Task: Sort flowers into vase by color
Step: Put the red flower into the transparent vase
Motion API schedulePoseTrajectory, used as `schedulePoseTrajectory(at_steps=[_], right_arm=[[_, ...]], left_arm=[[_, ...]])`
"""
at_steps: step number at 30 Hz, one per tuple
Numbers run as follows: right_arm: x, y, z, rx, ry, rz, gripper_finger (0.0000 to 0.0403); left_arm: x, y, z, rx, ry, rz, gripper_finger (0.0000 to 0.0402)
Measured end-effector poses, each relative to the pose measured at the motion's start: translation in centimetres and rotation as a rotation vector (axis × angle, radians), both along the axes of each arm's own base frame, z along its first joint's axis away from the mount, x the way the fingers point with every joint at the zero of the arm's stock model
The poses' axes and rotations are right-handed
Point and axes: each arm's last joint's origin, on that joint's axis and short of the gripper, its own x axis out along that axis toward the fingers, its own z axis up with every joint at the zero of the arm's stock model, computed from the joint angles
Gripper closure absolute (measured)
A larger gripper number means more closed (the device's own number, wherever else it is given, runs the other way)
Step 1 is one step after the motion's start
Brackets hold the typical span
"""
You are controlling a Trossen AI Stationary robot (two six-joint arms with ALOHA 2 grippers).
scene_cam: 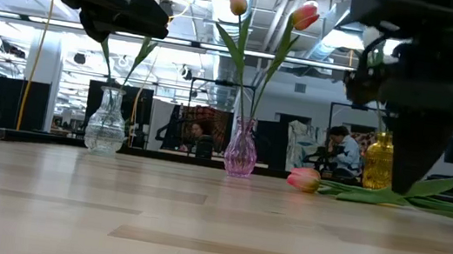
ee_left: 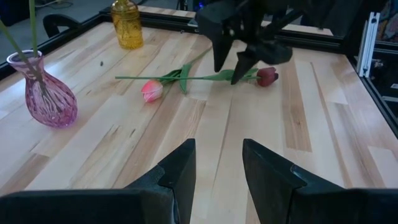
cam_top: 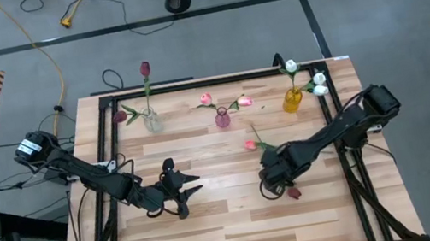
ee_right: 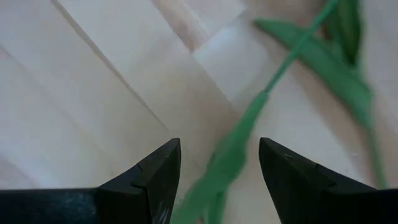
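Note:
Two tulips lie flat on the table near its middle right. One has a pink head (ee_left: 152, 91), the other a dark red head (ee_left: 267, 76), and their green stems (ee_left: 205, 78) run together. My right gripper (cam_top: 276, 190) points down over these stems, open. In the right wrist view a green stem and leaf (ee_right: 231, 158) pass between its fingers (ee_right: 217, 146), with a gap showing on both sides. My left gripper (cam_top: 195, 184) hovers open to the left of the table's middle, facing the lying tulips. A clear vase (cam_top: 152, 122) holds dark red tulips, a pink vase (cam_top: 223, 119) pink ones, and a yellow vase (cam_top: 293, 99) white ones.
The three vases stand in a row along the far side of the table. A black frame (cam_top: 103, 147) borders the table's left, far and right sides. Bare wood lies between the two grippers and along the near edge (cam_top: 234, 239). People sit in the room beyond the table (scene_cam: 341, 155).

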Motion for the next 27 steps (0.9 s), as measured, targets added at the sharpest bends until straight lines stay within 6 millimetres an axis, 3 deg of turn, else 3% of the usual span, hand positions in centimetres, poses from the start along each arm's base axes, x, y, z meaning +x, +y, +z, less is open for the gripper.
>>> schedulePoseTrajectory(at_steps=[10,18,23,27], right_arm=[[0.2,0.0,-1.7,-0.019,0.076,-0.002,0.0177],[0.3,0.1,-1.7,-0.011,0.073,0.007,0.0273],[0.5,0.5,-1.6,0.048,0.065,0.096,0.0345],[1.2,1.2,-0.7,0.062,0.039,0.196,0.0376]], left_arm=[[0.0,0.0,0.0,0.0,0.001,0.0,0.0283],[0.0,0.0,0.0,0.0,0.001,0.0,0.0283],[0.0,0.0,0.0,0.0,0.0,0.0,0.0283],[0.0,0.0,0.0,0.001,0.0,0.001,0.0283]])
